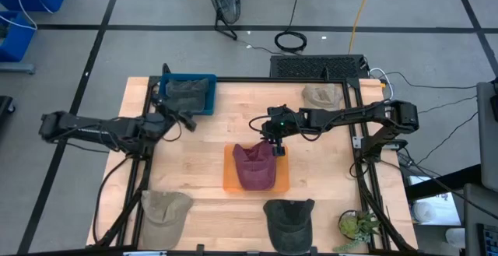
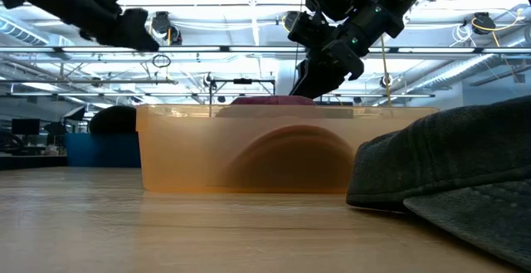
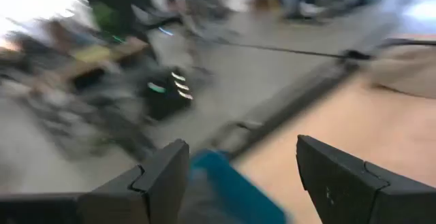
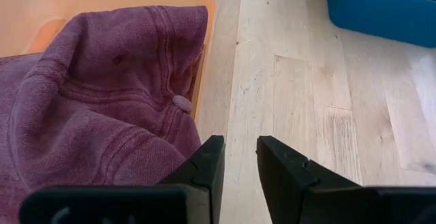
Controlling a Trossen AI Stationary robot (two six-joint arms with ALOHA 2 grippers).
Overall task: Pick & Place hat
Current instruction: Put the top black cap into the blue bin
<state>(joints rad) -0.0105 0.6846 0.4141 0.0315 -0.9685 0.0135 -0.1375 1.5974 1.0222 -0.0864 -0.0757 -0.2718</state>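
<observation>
Near edge: your dark hat (image 1: 289,222), tan hat (image 1: 164,212), plant (image 1: 357,226). Mid-surface: maroon hat (image 1: 254,166) in orange bin (image 1: 230,183). Your right gripper (image 1: 277,145) at bin's far rim, jaws narrowly parted, grasping nothing. Left gripper (image 1: 187,124) beside blue bin (image 1: 208,81), jaws released wide.

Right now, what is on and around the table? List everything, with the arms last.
Orange bin: one, table centre.
Maroon cap: one, lying in the orange bin, draped over its far rim.
Blue bin: one, far left corner, holding a grey-green cap.
Tan cap: one, far right corner.
Khaki cap: one, near left edge.
Dark grey cap: one, near edge, right of centre.
Plant: one, green, near right corner.
Left gripper: fingers open, empty, beside the blue bin.
Right gripper: fingers narrowly apart, at the maroon cap's far edge.
</observation>
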